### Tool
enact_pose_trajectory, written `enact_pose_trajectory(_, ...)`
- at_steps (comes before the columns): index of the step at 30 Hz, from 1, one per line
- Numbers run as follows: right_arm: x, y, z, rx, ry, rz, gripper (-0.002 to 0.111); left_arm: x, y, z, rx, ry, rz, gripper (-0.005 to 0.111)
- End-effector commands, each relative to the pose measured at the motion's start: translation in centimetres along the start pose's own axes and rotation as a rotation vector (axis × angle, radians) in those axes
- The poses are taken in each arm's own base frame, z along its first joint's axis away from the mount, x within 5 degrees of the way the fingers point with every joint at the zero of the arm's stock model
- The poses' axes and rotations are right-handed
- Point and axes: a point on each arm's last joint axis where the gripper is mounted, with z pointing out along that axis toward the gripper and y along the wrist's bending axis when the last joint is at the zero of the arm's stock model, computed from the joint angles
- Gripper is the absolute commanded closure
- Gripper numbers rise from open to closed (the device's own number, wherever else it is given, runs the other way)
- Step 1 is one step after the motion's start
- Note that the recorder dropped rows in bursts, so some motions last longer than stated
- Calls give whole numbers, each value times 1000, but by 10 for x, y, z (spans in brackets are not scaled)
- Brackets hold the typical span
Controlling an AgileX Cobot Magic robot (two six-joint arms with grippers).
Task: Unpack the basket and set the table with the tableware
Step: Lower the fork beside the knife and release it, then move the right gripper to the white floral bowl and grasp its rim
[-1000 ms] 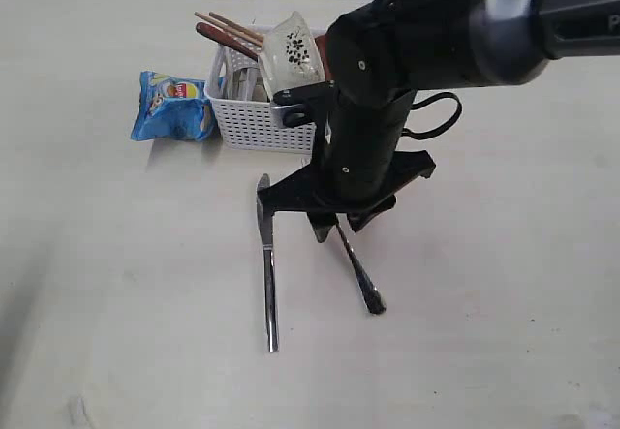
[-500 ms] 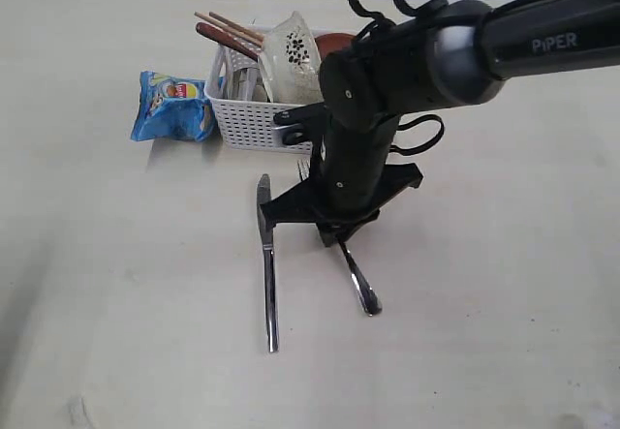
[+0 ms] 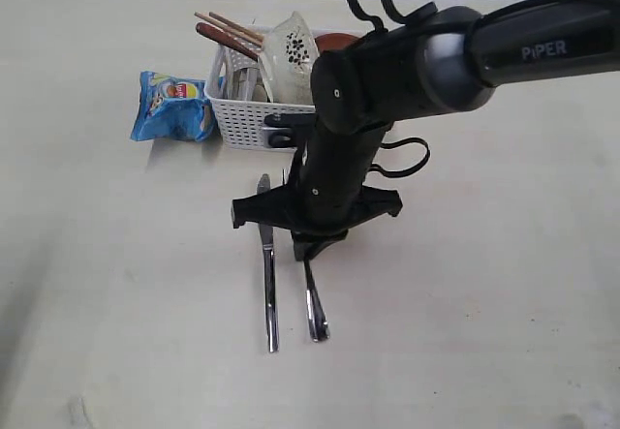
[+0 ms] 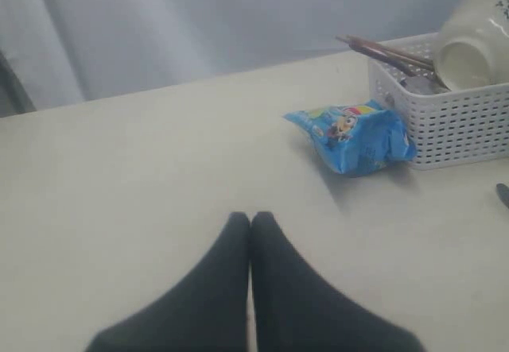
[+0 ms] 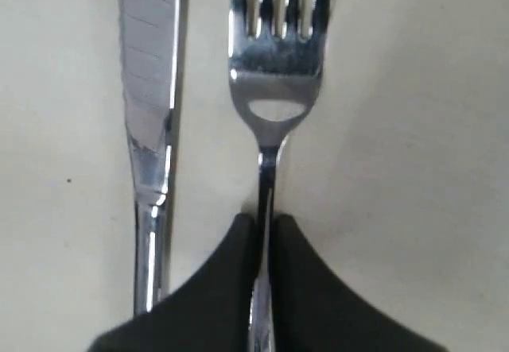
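Tableware: knife [image 3: 268, 284] laid flat on the bench [image 3: 116, 284]. Fork [image 5: 274, 74] lies just beside it and parallel, its handle pinched in the right hand [image 5: 262, 225]. Left hand [image 4: 250, 221] is clenched on nothing, well apart. Yet to unpack from the basket [image 3: 247, 119]: bowl [image 3: 291, 56], chopsticks [image 3: 228, 24], spoon [image 3: 215, 36], plate [image 3: 334, 40]. Judged: early stage. Cup not made out; the right arm hides the basket's near corner.

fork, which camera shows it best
Right wrist view: the fork fills the frame, tines and neck sharp, handle between the jaws. Exterior view shows mainly its handle end below the arm. Left wrist view misses it.
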Motion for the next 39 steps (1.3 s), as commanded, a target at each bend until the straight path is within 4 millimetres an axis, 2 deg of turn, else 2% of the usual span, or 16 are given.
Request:
enact_pose_trajectory(1,-3,5,0,-49,-36,52,109,0,0,0,6,-10,-2,107)
enact_pose_trajectory(17,-2,5,0,-53,-28,48,108,0,0,0,6,-10,-3,107)
enact_pose_trajectory(20,-2,5,-3,-50,-37,30,95,0,0,0,6,-10,-3,107)
enact_pose_trajectory(24,-2,7,-14,-61,-65,20,65,0,0,0,6,-10,-3,107)
enact_pose_trajectory(26,-2,8,-22,-65,-87,8,59,0,0,0,6,-10,-3,107)
enact_pose_trajectory(29,-4,12,-40,-87,-133,-6,63,0,0,0,6,-10,-6,107)
enact_pose_trajectory(32,-8,21,-70,-132,-216,-59,71,0,0,0,6,-10,-4,107)
enact_pose_trajectory(34,-9,35,-92,-166,-283,-145,74,0,0,0,6,-10,-4,107)
enact_pose_trajectory(39,-10,81,-135,-204,-444,-365,71,0,0,0,6,-10,-4,107)
